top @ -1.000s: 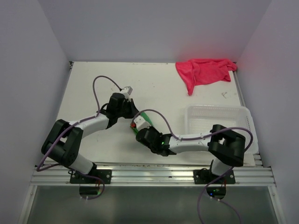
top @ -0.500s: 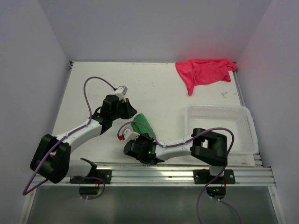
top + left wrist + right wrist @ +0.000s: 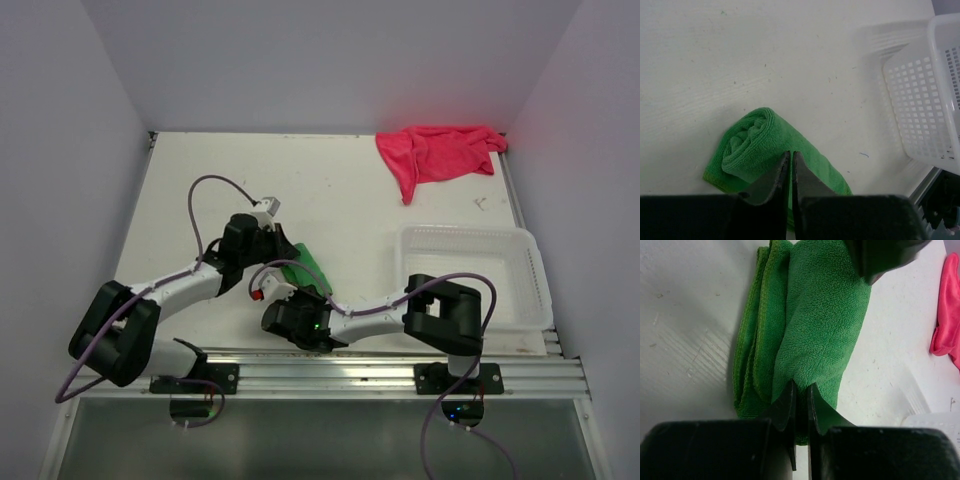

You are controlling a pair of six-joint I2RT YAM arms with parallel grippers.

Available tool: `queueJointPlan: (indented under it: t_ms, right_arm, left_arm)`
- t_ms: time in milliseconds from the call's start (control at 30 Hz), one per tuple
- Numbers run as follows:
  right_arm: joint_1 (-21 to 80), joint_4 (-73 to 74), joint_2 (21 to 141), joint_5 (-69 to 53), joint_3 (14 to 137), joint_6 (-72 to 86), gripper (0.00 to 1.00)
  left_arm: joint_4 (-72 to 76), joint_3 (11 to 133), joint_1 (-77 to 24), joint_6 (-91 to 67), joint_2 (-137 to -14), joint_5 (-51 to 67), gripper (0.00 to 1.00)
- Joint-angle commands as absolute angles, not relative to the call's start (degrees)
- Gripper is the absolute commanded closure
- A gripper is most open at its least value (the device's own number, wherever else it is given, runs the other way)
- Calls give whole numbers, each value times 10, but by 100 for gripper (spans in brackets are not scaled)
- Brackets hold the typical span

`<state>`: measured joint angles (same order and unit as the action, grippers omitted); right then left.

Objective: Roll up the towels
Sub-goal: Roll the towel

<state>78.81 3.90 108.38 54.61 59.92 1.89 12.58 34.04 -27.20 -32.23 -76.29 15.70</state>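
Currently the green towel [image 3: 303,268] is seen rolled into a cylinder and laid on the table [image 3: 210,170] near its front edge, between the two arms. The left pincer [image 3: 791,155] is set with its jaws almost together, tips above the roll. The right pincer [image 3: 799,387] is narrowed to a slit at the roll's near end; cloth is nipped between its jaws. The pink-red towel [image 3: 435,152] is found crumpled at the far right corner, beyond the mesh basket [image 3: 465,232].
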Motion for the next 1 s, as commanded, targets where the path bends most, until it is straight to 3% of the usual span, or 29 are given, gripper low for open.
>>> queueJointPlan:
  t_ms: [0, 233, 333, 467, 967]
  right_arm:
    - [788, 47, 1088, 533, 613, 40, 100]
    - [773, 40, 1061, 505, 598, 76, 93]
    - [759, 31, 1028, 491, 579, 96, 86]
    - [742, 26, 990, 470, 557, 119, 69]
    - [642, -22, 819, 267, 477, 245, 41]
  left_arm:
    - [188, 327, -276, -326, -789, 181, 92]
    - [171, 330, -278, -318, -843, 151, 92]
    - [155, 324, -278, -317, -848, 130, 93]
    - [146, 319, -278, -317, -853, 116, 94]
    - [139, 305, -278, -319, -844, 104, 94]
